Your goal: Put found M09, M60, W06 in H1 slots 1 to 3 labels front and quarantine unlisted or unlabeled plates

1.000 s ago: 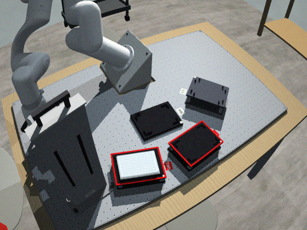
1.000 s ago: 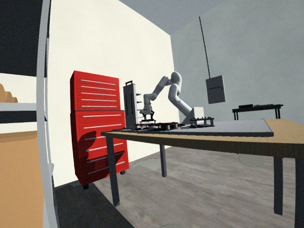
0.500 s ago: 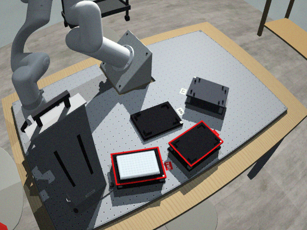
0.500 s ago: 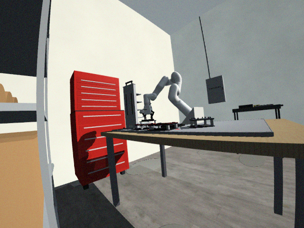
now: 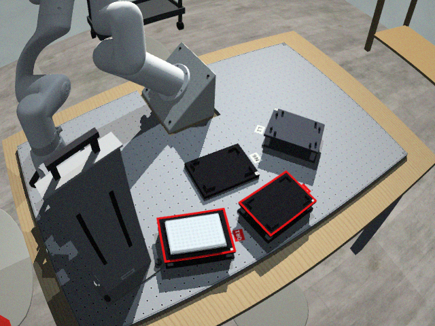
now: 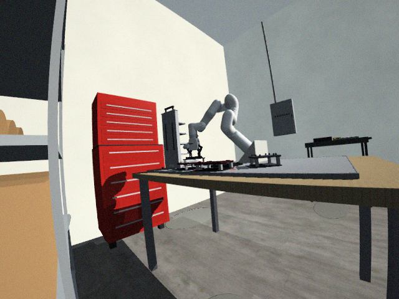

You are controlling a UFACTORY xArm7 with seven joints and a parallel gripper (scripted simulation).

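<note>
Beside the plate hotel, fingers clamp a plate.
</note>
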